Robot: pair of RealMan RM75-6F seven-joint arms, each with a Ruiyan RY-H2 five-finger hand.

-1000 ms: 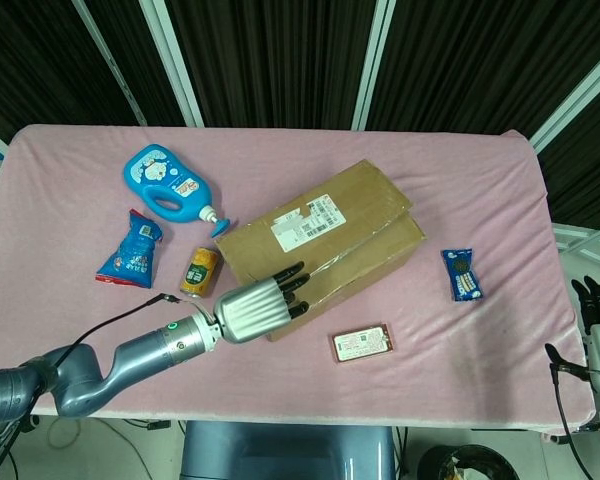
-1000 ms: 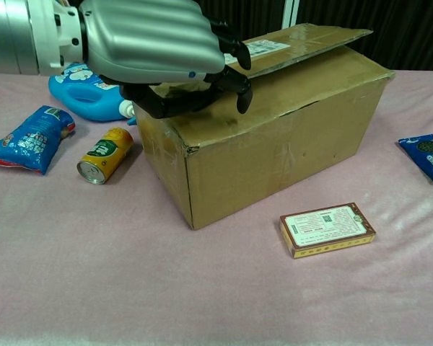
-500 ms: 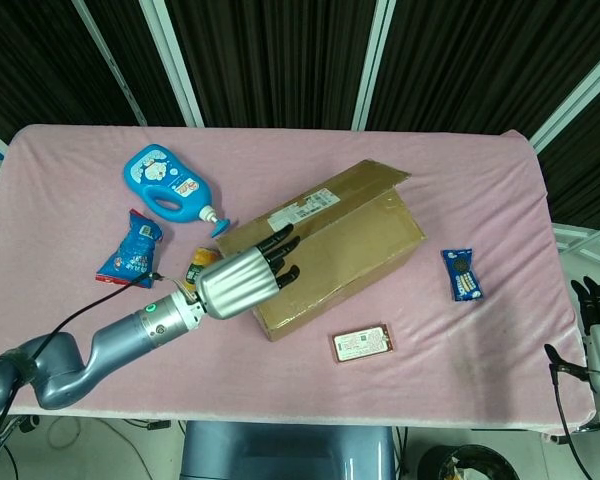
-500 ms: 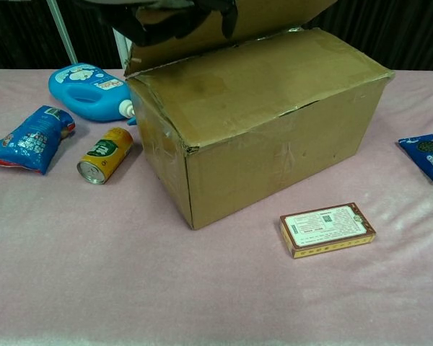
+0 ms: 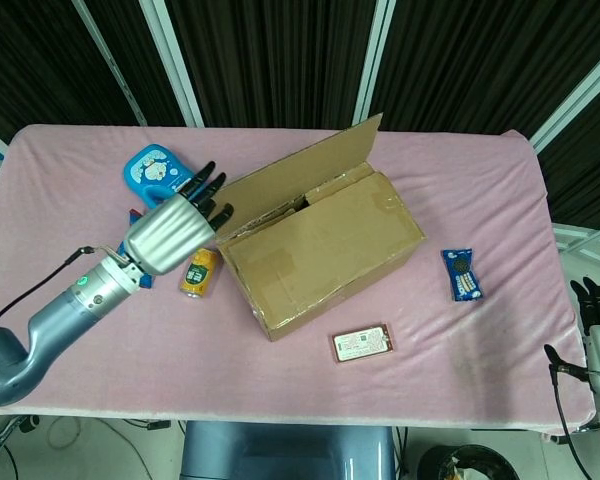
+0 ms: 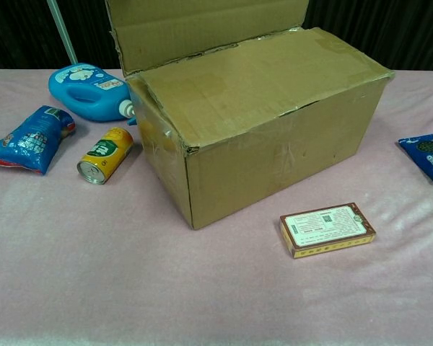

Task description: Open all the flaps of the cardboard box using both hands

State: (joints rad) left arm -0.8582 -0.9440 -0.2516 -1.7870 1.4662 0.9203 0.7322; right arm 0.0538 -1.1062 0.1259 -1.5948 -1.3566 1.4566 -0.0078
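My left hand [image 5: 176, 230] has pulled back off the cardboard box [image 5: 325, 255] and now hovers left of it, above the blue bottle [image 5: 152, 172] and yellow can [image 5: 199, 273], fingers spread and holding nothing. A second ago it was under the far flap [image 5: 300, 178]; that flap now stands upright while the near flap [image 6: 260, 76] still lies flat. The box sits mid-tabletop [image 5: 460, 180]. My right hand [image 5: 597, 305] hangs off the tabletop's right edge; it is open and empty.

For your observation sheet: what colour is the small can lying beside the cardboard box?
Yellow, with a green label; the can shows best in the chest view.
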